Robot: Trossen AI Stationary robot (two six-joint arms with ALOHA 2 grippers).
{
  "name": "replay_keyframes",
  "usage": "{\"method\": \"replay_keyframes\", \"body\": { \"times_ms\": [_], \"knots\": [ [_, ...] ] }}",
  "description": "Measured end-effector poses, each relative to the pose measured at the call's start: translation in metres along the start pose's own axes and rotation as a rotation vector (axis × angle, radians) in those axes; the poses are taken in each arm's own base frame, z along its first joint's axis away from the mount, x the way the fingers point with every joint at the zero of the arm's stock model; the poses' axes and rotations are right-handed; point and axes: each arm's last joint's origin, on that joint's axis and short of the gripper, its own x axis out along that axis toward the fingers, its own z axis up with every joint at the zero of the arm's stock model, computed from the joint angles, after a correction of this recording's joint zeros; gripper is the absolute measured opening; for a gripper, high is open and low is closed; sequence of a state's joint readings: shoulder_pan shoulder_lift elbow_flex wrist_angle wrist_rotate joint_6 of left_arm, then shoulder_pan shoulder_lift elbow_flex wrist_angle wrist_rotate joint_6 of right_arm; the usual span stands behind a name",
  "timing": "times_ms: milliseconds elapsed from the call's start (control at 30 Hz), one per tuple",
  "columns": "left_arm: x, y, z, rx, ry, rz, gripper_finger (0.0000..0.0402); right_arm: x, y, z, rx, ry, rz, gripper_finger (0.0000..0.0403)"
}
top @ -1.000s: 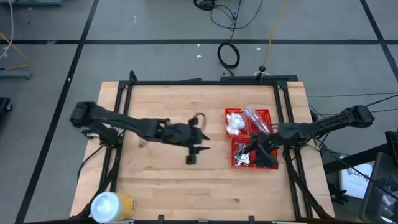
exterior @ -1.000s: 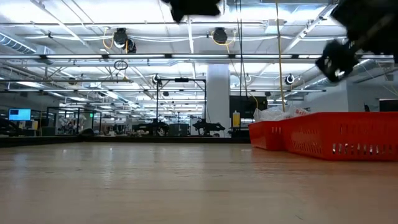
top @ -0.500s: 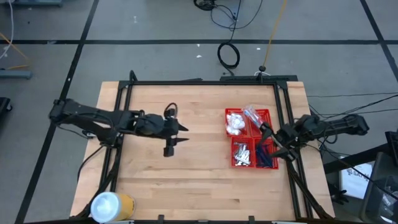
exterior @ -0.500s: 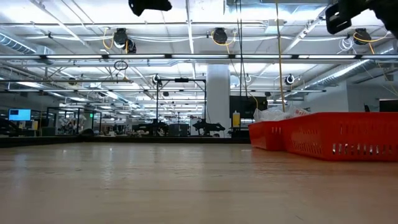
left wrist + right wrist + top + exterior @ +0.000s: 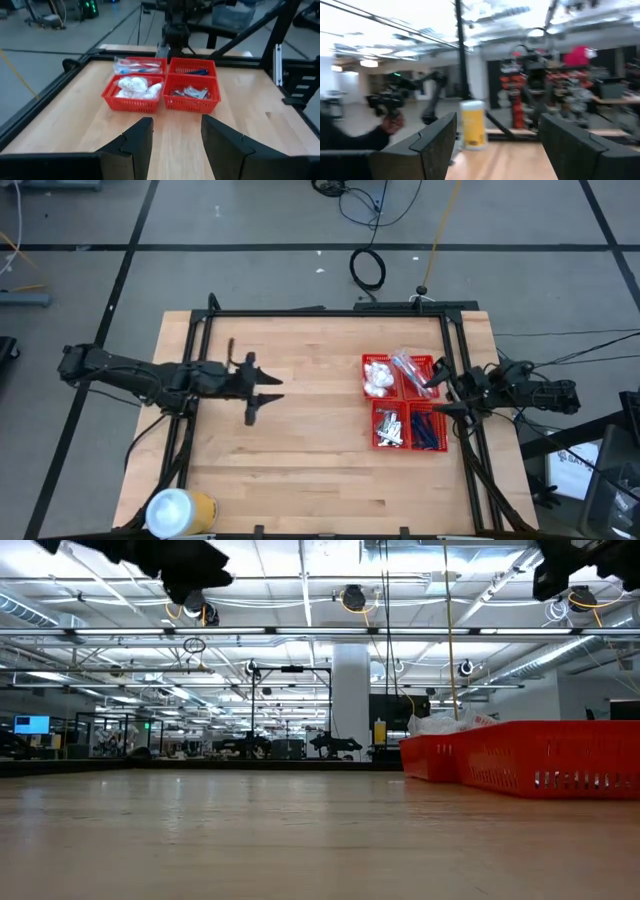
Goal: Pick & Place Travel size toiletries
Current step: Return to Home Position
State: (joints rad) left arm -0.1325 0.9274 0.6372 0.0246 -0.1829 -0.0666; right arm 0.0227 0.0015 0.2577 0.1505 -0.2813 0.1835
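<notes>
**High view.** Noted left gripper [image 5: 270,387] over bare bench [image 5: 290,465], fingers apart, nothing between them. Red basket [image 5: 404,399] well ahead of it. Found right gripper [image 5: 437,393] at the basket's far edge, fingers apart, empty. Logged all toiletries inside the basket, one kind per compartment:
- white packets [image 5: 377,378] and silver tubes [image 5: 390,427] in the two compartments nearer the left gripper
- clear-wrapped brushes [image 5: 410,367] and blue-handled pieces [image 5: 428,430] in the two just beside the right gripper

White-and-yellow roll [image 5: 180,510] at a bench corner, well apart from both grippers.

**Low view.** Only dark arm parts along the upper edge; cannot tell finger spacing here. Basket [image 5: 545,760] resting on the bench, the brushes' clear wrap sticking up above its rim.

**Left wrist view.** Fingers [image 5: 132,147] spread, bare bench between them. Basket [image 5: 165,95] straight ahead, well apart.

**Right wrist view.** Fingers [image 5: 437,145] spread, nothing held. Roll [image 5: 472,125] upright, far ahead of the gripper.
</notes>
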Motion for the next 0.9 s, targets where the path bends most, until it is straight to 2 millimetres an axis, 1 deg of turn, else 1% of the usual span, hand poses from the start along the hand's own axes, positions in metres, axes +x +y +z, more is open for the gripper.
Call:
{"method": "replay_keyframes", "body": {
  "times_ms": [233, 333, 467, 567, 633, 767, 900],
  "knots": [
    [-0.025, 0.005, -0.028, -0.031, -0.110, -0.013, 0.0166, 0.000, -0.007, -0.004, -0.056, 0.032, -0.171, 0.0267],
    [-0.032, 0.008, -0.042, -0.041, -0.129, -0.015, 0.0166, -0.001, -0.009, -0.004, -0.087, 0.024, -0.220, 0.0267],
    [-0.040, 0.010, -0.056, -0.054, -0.165, -0.017, 0.0166, -0.001, -0.012, -0.009, -0.100, 0.031, -0.291, 0.0266],
    [-0.043, 0.012, -0.067, -0.058, -0.187, -0.019, 0.0166, -0.001, -0.015, -0.019, -0.097, 0.049, -0.346, 0.0267],
    [-0.045, 0.012, -0.072, -0.058, -0.209, -0.019, 0.0166, -0.001, -0.016, -0.024, -0.099, 0.029, -0.350, 0.0269],
    [-0.047, 0.015, -0.086, -0.066, -0.218, 0.013, 0.0166, 0.000, -0.018, -0.031, -0.107, -0.028, -0.340, 0.0269],
    [-0.048, 0.017, -0.097, -0.091, -0.212, 0.046, 0.0166, -0.001, -0.019, -0.034, -0.108, -0.037, -0.355, 0.0266]
  ]
}}
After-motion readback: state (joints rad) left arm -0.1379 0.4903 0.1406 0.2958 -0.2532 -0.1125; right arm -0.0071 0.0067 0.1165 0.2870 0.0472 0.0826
